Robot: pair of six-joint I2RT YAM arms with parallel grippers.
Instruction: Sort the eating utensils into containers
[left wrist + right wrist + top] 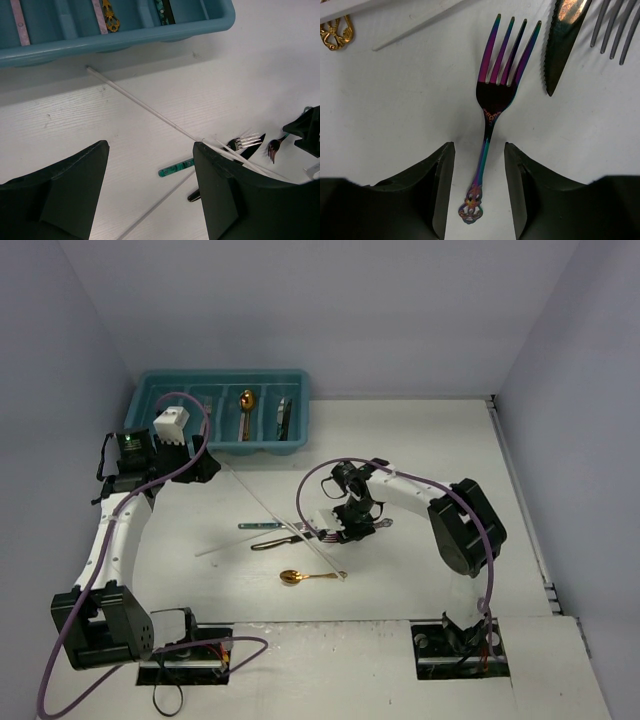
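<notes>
An iridescent fork [492, 100] lies flat on the white table with its thin handle between the jaws of my right gripper [479, 150]. A gap shows on each side of the handle, so the gripper is open. From above, the right gripper [355, 525] sits low over the pile of utensils. My left gripper [150, 150] is open and holds nothing, hovering near the teal tray [125, 37] above a long white chopstick [150, 107] and a teal-handled fork [176, 168]. The tray [225, 445] holds a gold spoon [246, 400] and a knife [283, 418].
A black serrated knife [565, 40] and a silver fork [615, 30] lie just beyond the iridescent fork. A gold spoon [292, 577] rests alone nearer the arm bases. A second chopstick [240, 545] lies slanted left of the pile.
</notes>
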